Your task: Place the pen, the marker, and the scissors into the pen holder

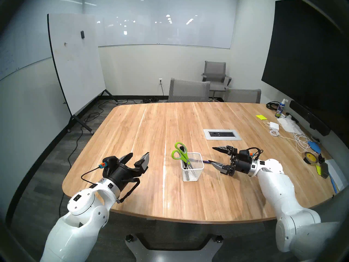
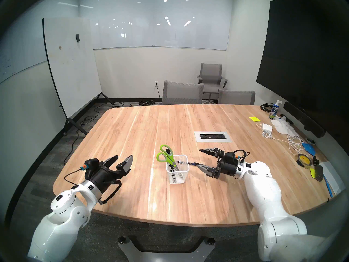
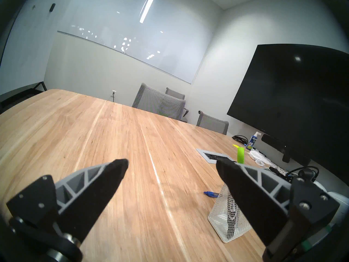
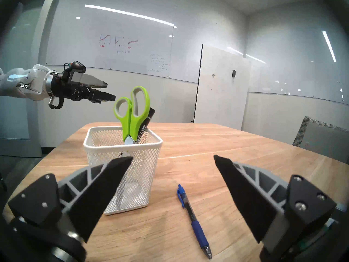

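Standing blades-down in the white mesh pen holder point(image 4: 123, 172) are the scissors point(image 4: 133, 112) and marker point(image 4: 145, 126), while the pen point(image 4: 194, 221) is lying on the surface point(image 1: 151, 135) beneath the right pincer point(image 4: 172, 157), both pincers spread wide, empty.

- The pen point(image 4: 193, 221) lies flat on bare desk point(image 1: 143, 135) just beside the pen holder point(image 4: 143, 161), open from above.
- The right gripper point(image 4: 172, 158) has jaws spread, nothing between them.
- The scissors point(image 4: 132, 112) and marker point(image 4: 146, 123) stick up from the holder, crowding its far side.
- The left gripper point(image 1: 138, 157) hovers well apart.
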### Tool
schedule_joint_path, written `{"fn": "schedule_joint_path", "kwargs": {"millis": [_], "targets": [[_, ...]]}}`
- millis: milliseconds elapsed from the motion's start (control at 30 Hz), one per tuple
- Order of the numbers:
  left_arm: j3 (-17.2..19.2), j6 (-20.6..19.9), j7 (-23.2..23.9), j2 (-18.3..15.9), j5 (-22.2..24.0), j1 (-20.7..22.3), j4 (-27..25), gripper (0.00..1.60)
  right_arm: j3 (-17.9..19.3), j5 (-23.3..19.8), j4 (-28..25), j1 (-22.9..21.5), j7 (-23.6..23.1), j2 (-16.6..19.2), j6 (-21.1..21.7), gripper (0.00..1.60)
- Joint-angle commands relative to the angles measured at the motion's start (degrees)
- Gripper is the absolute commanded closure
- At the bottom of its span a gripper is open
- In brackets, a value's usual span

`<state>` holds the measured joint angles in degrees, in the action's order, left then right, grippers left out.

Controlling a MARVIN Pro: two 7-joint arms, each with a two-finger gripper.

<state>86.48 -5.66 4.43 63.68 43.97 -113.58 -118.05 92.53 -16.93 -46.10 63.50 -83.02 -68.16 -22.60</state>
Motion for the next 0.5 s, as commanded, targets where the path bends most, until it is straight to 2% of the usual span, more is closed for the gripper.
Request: {"fn": "schedule_joint_path", "kwargs": {"millis": [0,200,467], "targets": [[0.1,0.1,0.0,-0.1,-0.1,0.1,-1.3,0.00,-1.7,1.0,-0.4,-3.1,-2.0,1.5,-0.8,0.00],[0.1,0.1,0.0,-0.1,-0.1,0.0,-1.3,0.00,-3.3,1.9,0.5,-4.0,-2.0,1.9,-1.7,0.00],[0.1,0.0,0.0,-0.1,-0.2,0.0,-1.3,0.00,-5.9,1.4,2.5,-5.3,-2.0,2.7,-0.2,0.00]]}}
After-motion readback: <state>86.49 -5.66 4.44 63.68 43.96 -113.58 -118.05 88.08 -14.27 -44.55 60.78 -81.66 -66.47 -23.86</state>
